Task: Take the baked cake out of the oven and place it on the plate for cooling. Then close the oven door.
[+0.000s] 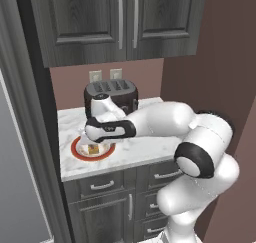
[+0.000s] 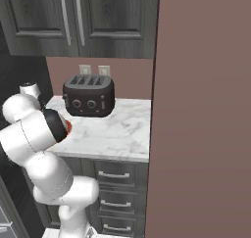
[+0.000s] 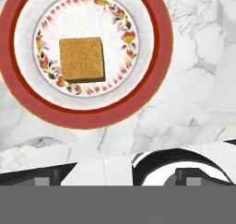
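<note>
Left base view: arm over the counter (image 1: pixel 145 149), hand above the plate (image 1: pixel 80 152), cake (image 1: pixel 93 149) on it. Right base view: toaster (image 2: pixel 88 96) behind; plate rim (image 2: pixel 68 127) beside the arm. Hand view: gripper (image 3: pixel 115 178) jaws wide apart, empty; cake centred on plate, clear of them.

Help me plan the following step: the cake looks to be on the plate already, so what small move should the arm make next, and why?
Probably lift the open gripper straight up and away. The cake sits flat on the plate with nothing gripping it, so placing looks done and closing the oven door remains.
</note>
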